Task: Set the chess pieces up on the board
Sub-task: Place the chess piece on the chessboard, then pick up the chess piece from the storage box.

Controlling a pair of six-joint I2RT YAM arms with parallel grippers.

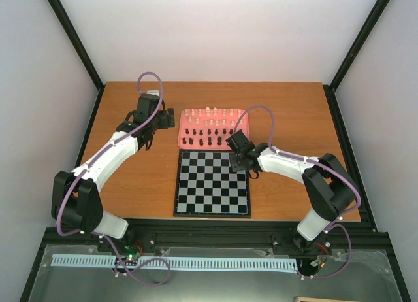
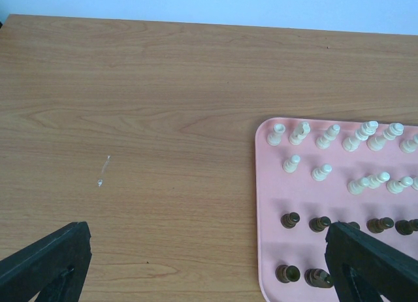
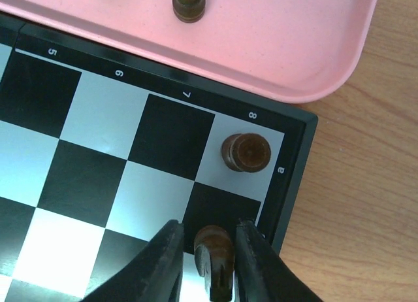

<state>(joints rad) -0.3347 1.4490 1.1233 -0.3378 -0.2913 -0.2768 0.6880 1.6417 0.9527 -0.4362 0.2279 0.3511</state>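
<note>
1. The board (image 1: 202,184) lies flat at the middle of the tabletop's near edge. The pink tray (image 2: 269,197) sits just past its far edge, at 12 o'clock from the board.
2. Most of the set stands in that tray — cream pieces (image 2: 324,137) in the far rows, dark pieces (image 2: 319,223) in the near rows.
3. Two dark men are on the board itself, both up at its far right corner, roughly 1 o'clock from the board's centre.
4. The corner piece (image 3: 245,151), dark and round-topped, stands upright on the pale corner square, next to the printed 8 and a.
5. A second dark piece (image 3: 214,250) stands on the black square next along the right-hand edge. In the right wrist view it is at 6 o'clock from the corner piece.
6. The right fingers (image 3: 157,269) straddle this second dark piece, one on each side, and are parted only narrowly. A thin dark gap shows between the piece and one finger, so the hold looks slack rather than clamped. I cannot tell whether the other finger touches it.
7. The left fingers (image 2: 46,263) hang over the wood at 9 o'clock from the tray, spread wide with nothing between them. Both fingertips stop short of the tray's left edge.
</note>
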